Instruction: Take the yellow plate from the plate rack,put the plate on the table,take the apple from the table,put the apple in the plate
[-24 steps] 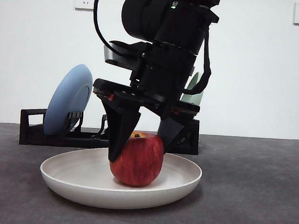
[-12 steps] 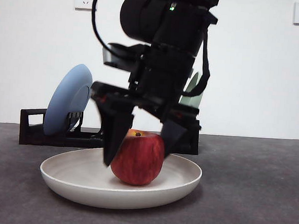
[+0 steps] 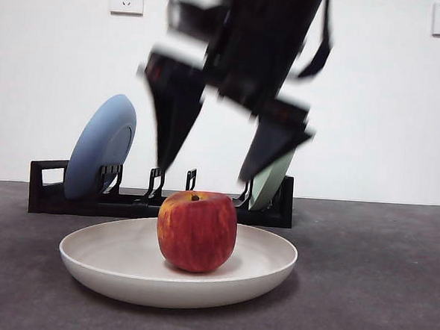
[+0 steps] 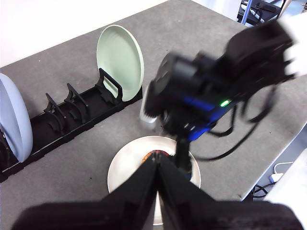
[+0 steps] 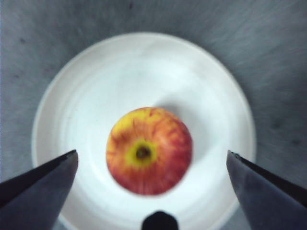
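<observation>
The red apple [image 3: 196, 231] sits upright in the middle of the cream plate [image 3: 116, 275], which lies flat on the dark grey table [image 3: 377, 279]. My right gripper [image 3: 205, 171] is open, empty and blurred just above the apple. In the right wrist view the apple [image 5: 148, 150] lies on the plate [image 5: 144, 72], centred between the gripper's [image 5: 151, 153] wide-apart jaws. My left gripper [image 4: 157, 160] is shut and empty, high above the plate [image 4: 124, 165]. The black plate rack [image 3: 46, 192] stands behind the plate.
A blue plate [image 3: 99, 156] leans in the rack's left end and a pale green plate [image 3: 269, 184] stands at its right end. The left wrist view shows the rack [image 4: 72, 120], both plates and the table's edge at the near right.
My right gripper has let go of the apple, opened wide and risen well above it. The apple stays in the plate.
</observation>
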